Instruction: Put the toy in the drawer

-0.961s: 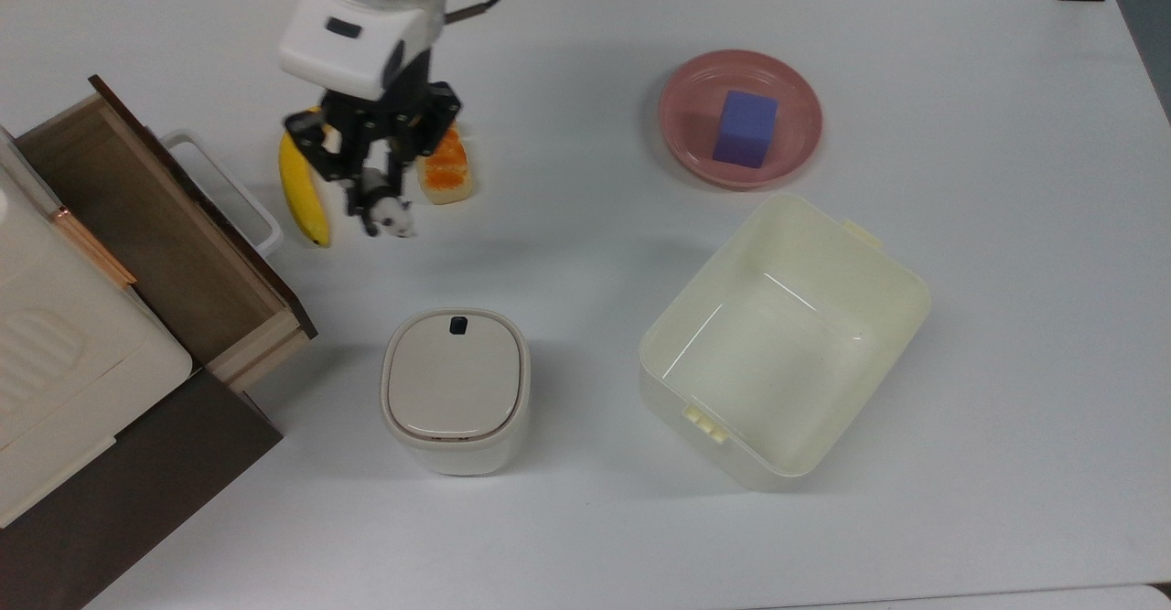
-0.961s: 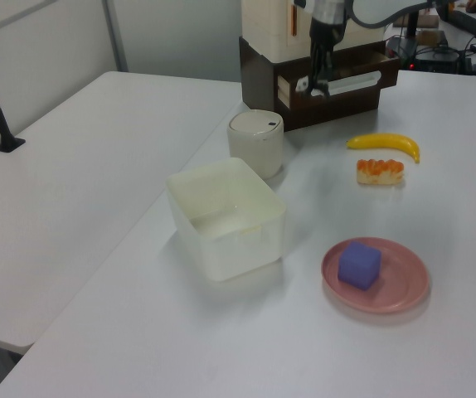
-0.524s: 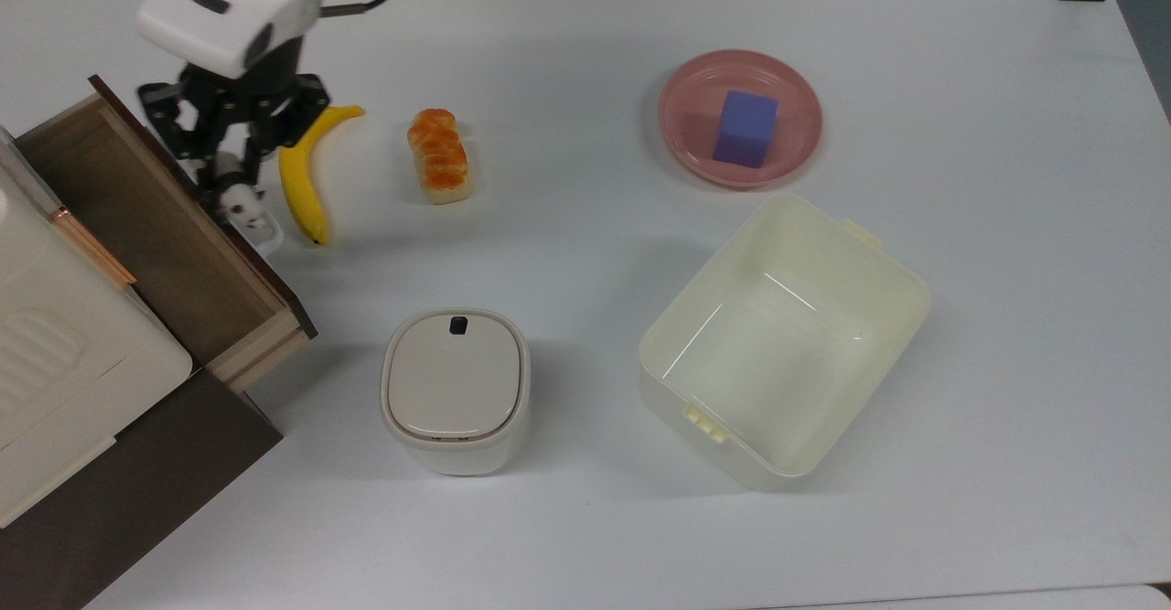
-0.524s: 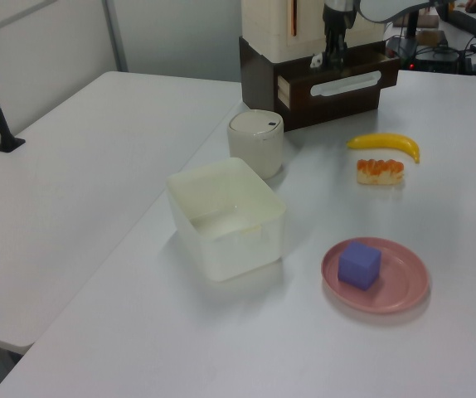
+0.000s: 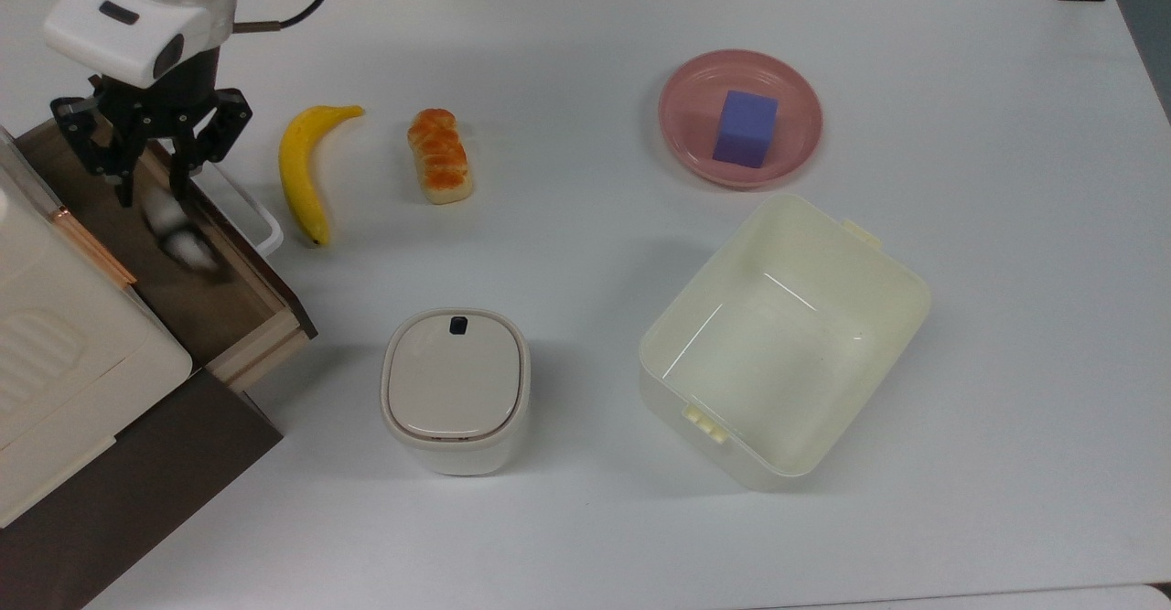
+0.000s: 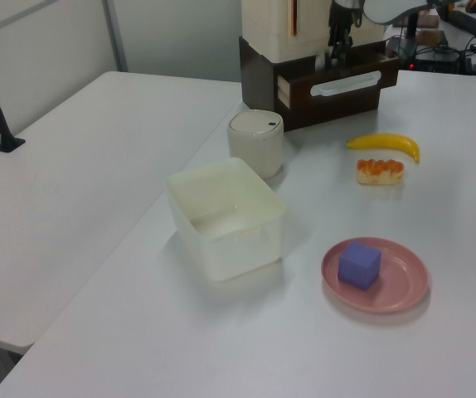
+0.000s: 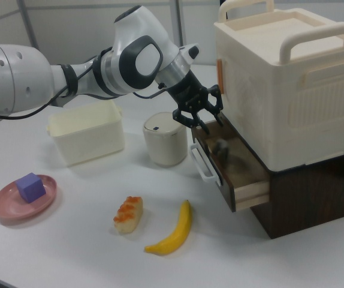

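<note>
The drawer stands pulled open from the dark brown cabinet at the top view's left, its white loop handle facing the banana. My gripper hangs over the drawer's inside with its fingers spread open and nothing between them. Just below the fingertips the toy, a small black-and-white panda, shows as a blur inside the drawer box. The right view has the gripper above the open drawer and the blurred toy down in it. In the left view the gripper is over the drawer front.
A banana and a glazed bread loaf lie right of the drawer in the top view. A lidded white canister, a cream bin and a pink plate with a purple cube stand further right. A cream box tops the cabinet.
My gripper carried the toy leftwards in the top view, from beside the banana to above the drawer. Its fingers have opened and the toy has dropped free into the drawer.
</note>
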`<state>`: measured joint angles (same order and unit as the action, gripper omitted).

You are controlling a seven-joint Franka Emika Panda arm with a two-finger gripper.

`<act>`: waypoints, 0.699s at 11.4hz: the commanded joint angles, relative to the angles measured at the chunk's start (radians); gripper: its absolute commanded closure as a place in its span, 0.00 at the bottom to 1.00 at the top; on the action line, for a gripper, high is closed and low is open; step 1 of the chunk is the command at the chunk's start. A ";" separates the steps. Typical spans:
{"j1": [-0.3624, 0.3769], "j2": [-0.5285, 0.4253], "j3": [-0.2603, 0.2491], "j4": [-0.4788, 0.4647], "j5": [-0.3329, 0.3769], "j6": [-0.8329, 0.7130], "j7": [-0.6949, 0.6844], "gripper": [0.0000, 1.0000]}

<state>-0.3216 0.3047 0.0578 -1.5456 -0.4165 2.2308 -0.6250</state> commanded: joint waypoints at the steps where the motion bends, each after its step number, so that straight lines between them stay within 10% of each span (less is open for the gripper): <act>1: 0.016 -0.001 0.014 0.005 0.001 0.015 0.100 0.20; 8: 0.058 -0.028 0.183 -0.036 0.145 -0.101 0.482 0.17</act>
<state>-0.2749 0.3050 0.1855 -1.5464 -0.3444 2.2305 -0.2539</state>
